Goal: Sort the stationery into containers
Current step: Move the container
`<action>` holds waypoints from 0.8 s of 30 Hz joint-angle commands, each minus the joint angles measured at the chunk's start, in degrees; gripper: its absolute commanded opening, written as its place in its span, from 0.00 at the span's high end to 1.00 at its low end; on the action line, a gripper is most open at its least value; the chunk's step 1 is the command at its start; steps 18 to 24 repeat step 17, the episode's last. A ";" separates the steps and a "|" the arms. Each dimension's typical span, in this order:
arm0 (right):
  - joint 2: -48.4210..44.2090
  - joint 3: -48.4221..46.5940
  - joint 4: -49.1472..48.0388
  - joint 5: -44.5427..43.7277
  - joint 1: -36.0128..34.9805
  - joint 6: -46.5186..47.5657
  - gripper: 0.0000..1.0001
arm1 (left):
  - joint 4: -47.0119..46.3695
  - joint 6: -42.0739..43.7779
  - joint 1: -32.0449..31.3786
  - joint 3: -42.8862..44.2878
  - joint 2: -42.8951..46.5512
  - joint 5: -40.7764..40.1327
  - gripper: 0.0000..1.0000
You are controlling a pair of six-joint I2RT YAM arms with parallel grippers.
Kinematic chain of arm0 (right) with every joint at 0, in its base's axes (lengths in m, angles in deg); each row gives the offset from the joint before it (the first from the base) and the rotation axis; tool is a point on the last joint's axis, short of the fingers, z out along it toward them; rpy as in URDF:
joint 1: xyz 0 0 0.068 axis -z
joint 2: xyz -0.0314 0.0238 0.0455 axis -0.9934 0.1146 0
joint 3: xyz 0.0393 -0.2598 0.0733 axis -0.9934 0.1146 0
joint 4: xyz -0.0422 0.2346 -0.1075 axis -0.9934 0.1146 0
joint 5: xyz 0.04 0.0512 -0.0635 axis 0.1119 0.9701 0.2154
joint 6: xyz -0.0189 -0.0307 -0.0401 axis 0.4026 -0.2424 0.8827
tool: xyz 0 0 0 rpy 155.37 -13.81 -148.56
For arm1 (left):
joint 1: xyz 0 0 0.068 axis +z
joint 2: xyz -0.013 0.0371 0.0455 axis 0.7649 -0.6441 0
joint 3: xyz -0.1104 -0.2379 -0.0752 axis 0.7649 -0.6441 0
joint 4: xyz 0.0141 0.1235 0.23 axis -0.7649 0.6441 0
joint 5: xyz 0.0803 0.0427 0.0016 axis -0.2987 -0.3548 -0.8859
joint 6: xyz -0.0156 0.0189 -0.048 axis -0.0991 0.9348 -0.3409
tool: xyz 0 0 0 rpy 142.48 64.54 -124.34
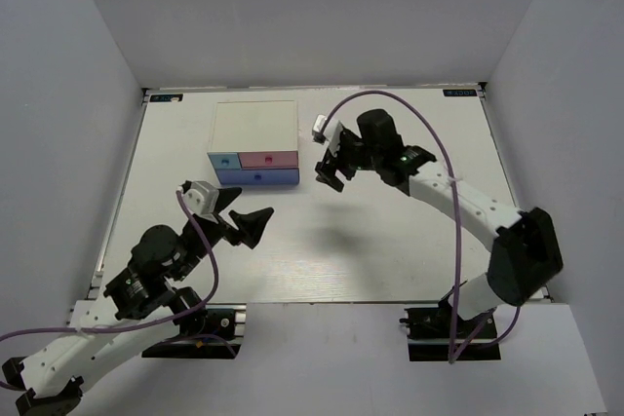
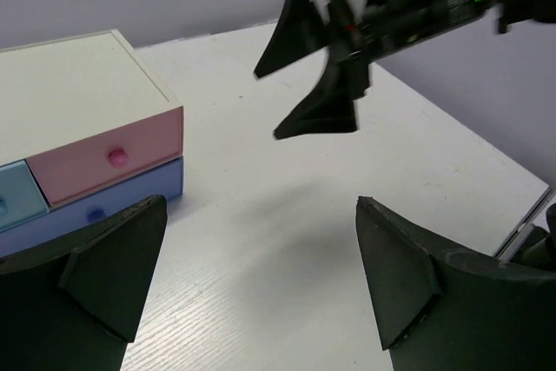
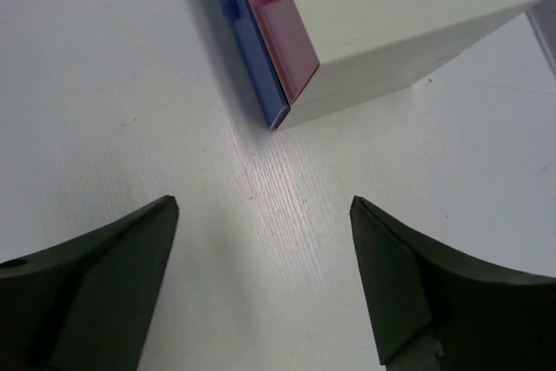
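Drawer unit [image 1: 255,124], boxy, white-topped, pastel-fronted, near the far edge of the white tabletop [image 1: 390,250].
Left fingers [image 1: 255,224] and right fingers [image 1: 329,178] both spread apart, empty.

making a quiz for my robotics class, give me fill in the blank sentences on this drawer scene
1. The pink drawer sits directly ____ the wide periwinkle drawer.
2. In the top view, the light blue drawer lies ____ of the pink one.
3. The left tool and right tool both stand ____, holding nothing.
Missing words: above; left; open
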 commanded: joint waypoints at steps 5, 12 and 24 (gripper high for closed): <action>-17.29 8.55 0.97 -1.82 -0.54 -6.43 0.10 | 1.50 0.66 0.40 4.03 -9.02 1.67 0.01; -34.50 19.26 -3.94 -10.70 -0.36 -9.98 0.10 | 2.03 0.66 0.40 4.56 -13.52 3.79 0.01; -42.60 24.12 -5.54 -15.46 -0.36 -10.59 0.10 | 1.50 0.66 0.40 4.56 -14.65 3.79 0.01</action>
